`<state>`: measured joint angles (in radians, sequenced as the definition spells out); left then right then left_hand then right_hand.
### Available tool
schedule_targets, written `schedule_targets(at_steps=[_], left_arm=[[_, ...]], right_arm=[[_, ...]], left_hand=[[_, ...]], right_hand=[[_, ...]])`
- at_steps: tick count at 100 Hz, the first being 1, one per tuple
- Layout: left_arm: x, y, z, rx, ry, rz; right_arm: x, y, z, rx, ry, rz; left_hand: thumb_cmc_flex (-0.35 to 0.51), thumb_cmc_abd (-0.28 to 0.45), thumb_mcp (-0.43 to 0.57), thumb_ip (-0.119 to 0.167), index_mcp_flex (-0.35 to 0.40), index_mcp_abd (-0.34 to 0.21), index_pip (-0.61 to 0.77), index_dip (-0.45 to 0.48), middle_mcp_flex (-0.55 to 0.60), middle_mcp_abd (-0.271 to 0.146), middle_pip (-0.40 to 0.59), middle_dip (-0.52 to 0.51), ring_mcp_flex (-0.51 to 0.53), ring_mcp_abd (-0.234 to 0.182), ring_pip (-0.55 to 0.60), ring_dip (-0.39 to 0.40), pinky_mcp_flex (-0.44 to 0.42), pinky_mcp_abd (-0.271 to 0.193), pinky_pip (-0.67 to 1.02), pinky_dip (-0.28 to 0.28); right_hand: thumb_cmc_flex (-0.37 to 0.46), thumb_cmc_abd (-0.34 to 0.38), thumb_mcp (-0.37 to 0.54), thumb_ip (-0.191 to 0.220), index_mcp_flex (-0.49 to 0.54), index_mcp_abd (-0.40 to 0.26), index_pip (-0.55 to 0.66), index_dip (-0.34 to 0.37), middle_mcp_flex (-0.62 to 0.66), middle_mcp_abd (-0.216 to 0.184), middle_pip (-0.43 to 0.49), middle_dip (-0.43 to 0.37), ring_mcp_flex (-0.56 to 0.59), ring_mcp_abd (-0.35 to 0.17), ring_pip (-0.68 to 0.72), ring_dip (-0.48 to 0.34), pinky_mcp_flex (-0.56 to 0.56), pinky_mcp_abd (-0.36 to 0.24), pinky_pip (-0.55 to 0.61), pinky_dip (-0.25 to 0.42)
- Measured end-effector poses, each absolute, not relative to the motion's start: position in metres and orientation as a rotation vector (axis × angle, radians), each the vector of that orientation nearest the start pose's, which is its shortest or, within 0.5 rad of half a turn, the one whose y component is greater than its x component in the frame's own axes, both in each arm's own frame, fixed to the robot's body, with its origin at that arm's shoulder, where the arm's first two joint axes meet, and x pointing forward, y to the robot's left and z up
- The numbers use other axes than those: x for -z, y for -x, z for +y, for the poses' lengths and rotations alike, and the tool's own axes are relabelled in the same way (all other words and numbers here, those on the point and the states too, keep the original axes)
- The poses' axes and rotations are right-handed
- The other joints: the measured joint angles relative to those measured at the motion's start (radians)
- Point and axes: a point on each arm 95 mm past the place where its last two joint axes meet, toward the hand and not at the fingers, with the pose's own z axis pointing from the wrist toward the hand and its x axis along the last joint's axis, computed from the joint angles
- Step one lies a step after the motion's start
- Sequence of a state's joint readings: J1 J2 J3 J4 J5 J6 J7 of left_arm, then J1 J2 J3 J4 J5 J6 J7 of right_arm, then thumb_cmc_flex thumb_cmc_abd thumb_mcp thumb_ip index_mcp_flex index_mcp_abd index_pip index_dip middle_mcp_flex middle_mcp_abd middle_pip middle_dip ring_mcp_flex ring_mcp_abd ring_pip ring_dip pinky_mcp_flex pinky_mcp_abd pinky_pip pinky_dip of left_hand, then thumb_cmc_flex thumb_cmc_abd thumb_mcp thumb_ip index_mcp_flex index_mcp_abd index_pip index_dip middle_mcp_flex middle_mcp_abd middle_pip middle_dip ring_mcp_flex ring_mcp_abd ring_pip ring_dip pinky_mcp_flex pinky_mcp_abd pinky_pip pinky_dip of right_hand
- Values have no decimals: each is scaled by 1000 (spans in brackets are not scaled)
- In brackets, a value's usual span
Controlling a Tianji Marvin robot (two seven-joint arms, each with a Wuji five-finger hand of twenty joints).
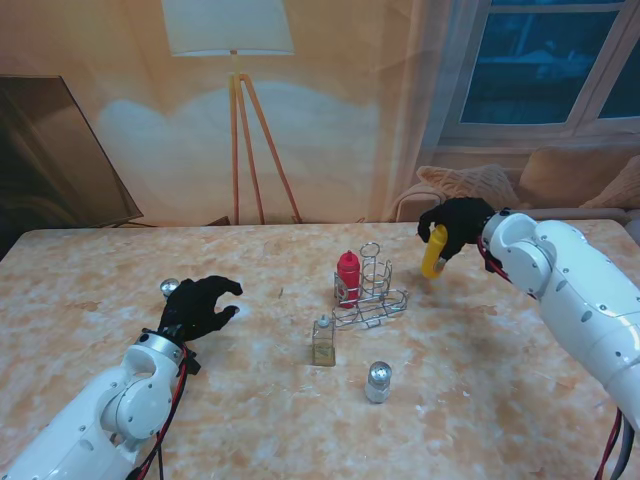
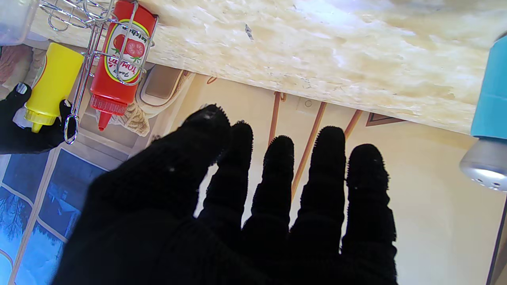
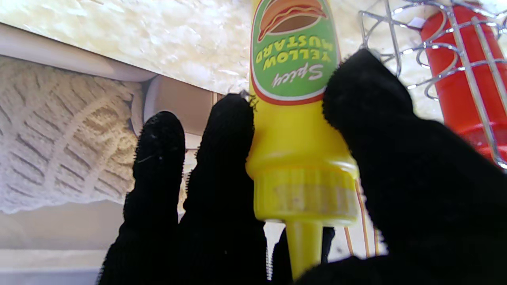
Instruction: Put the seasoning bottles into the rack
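A marbled table fills the near scene. Beyond its far edge stands a tripod floor lamp; far right, a window above what may be cushions.

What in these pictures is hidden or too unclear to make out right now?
- Mustard bottle: base cut off by the right wrist view's edge; nozzle tip hidden behind the right hand.
- Blue shaker: mostly cut off by the left wrist view's edge.
- Small glass bottle: contents too small to tell in the stand view.
- Ketchup bottle: base hidden by the rack wires.
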<state>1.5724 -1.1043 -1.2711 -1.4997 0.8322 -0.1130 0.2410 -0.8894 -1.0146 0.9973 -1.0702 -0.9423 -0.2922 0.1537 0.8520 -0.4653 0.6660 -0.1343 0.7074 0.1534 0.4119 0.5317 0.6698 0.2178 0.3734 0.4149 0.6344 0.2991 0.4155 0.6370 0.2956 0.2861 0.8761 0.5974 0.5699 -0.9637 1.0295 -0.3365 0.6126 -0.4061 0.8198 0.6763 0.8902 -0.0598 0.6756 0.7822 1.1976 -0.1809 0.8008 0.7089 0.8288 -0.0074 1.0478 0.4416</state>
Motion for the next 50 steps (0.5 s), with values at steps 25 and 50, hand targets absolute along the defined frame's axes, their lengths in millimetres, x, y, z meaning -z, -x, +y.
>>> schedule_targets(at_steps=[25, 50], left_arm=[[330, -406, 35, 1664, 1270, 1236], [331, -406, 35, 1664, 1269, 1234]], right_arm=[[220, -570, -53, -1347, -983, 1754], [208, -576, -34, -1398, -969, 1765]], left_hand=[[0, 0, 0, 0, 0, 0, 0, 0, 0, 0, 0, 0, 0, 0, 0, 0, 0, 0, 0, 0], [0, 0, 0, 0, 0, 0, 1, 0, 0, 0, 0, 0, 0, 0, 0, 0, 0, 0, 0, 0]], right_hand=[[0, 0, 0, 0, 1, 0, 0, 0, 0, 0, 0, 0, 0, 0, 2, 0, 0, 0, 0, 3], [0, 0, -8, 0, 6, -1, 0, 0, 8, 0, 0, 1, 2, 0, 13, 0, 0, 0, 0, 4]])
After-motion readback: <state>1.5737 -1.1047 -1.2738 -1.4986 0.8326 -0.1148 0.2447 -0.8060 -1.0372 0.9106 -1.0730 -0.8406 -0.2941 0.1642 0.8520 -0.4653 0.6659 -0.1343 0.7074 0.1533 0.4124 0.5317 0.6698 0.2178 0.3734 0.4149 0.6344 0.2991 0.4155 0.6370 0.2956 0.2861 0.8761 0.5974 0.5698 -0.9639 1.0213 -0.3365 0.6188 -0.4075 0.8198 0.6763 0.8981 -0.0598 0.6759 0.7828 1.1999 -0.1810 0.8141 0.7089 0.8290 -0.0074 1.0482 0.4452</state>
